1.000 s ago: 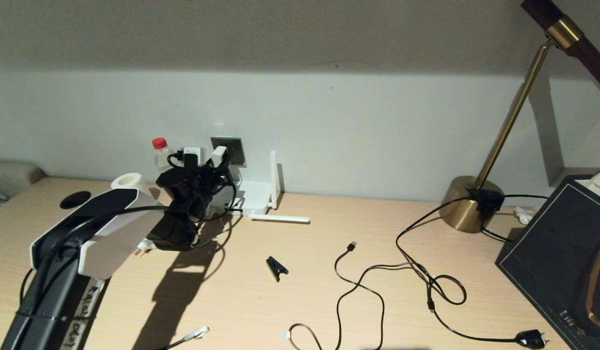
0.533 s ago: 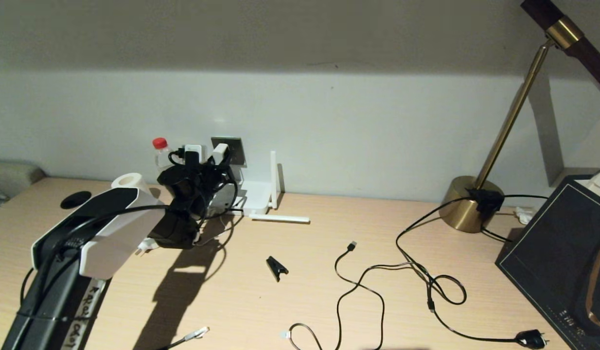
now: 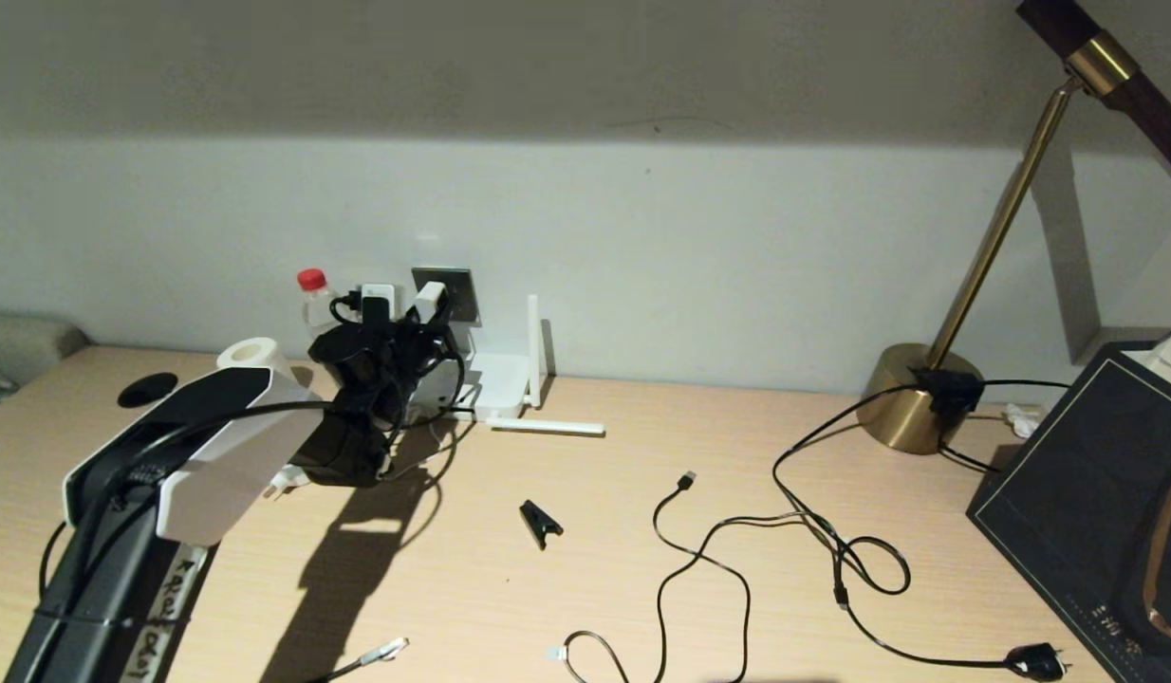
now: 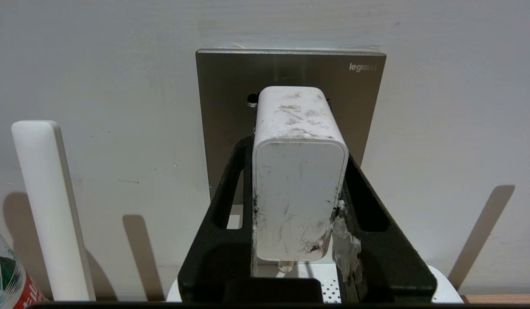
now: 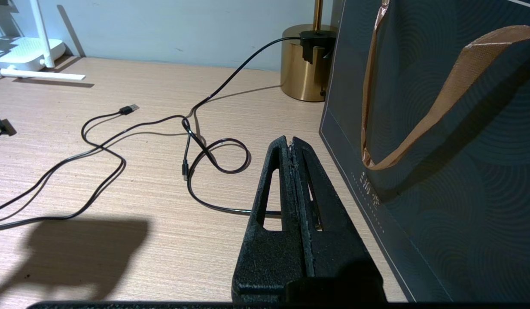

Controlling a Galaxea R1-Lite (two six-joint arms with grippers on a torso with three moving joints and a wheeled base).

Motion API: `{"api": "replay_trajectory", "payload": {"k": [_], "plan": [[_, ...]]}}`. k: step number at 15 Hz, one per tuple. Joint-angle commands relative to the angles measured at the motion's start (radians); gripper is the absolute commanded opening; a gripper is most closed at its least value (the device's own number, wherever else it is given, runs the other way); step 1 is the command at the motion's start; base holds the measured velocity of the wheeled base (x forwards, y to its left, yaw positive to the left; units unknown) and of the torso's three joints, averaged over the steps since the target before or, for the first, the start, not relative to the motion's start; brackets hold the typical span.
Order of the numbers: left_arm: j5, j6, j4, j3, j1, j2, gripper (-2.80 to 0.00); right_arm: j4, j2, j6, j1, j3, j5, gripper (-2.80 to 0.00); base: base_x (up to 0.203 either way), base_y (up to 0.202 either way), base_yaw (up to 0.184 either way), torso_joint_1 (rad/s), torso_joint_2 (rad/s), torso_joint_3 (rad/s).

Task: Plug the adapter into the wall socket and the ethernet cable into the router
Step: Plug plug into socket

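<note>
From the head view you see your left gripper [image 3: 424, 308] reached out to the wall at the back left of the desk [image 3: 585, 588], clamped on the adapter [image 3: 428, 302], which sits against the wall socket [image 3: 457, 292]; the router [image 3: 500, 387] lies just below and to the right of that gripper, one antenna upright and another flat on the desk; the ethernet cable [image 3: 381, 653] ends at the near edge of the desk, well apart from the gripper and from the router; a black USB cable [image 3: 685, 569] loops across the middle, and a brass lamp [image 3: 913, 408] stands at the right.

In the left wrist view your fingers [image 4: 368, 223] press both sides of the adapter [image 4: 297, 189]; its far end meets the wall socket [image 4: 290, 73], though you cannot tell how deep the pins sit; the router [image 4: 437, 283] shows just under the gripper.

In the right wrist view your right gripper [image 5: 293, 146] is closed on nothing, hovering over the desk [image 5: 162, 240] beside a dark paper bag [image 5: 441, 150]; the router [image 5: 26, 53] lies far off.
</note>
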State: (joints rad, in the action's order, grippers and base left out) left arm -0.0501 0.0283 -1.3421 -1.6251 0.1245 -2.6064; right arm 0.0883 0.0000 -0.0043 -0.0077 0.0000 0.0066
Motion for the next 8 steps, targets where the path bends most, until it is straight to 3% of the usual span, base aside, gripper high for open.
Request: {"api": "replay_trajectory", "payload": {"k": [1, 8], "plan": [[0.0, 0.001, -0.008, 0.001, 0.0, -0.001, -2.8, 0.001, 0.0, 0.0, 0.0, 0.035, 0.001, -2.8, 0.0, 0.0, 0.0, 0.0, 0.0, 0.0], [0.0, 0.001, -0.006, 0.001, -0.008, -0.001, -2.8, 0.001, 0.0, 0.0, 0.0, 0.035, 0.0, -2.8, 0.0, 0.0, 0.0, 0.0, 0.0, 0.0]]}}
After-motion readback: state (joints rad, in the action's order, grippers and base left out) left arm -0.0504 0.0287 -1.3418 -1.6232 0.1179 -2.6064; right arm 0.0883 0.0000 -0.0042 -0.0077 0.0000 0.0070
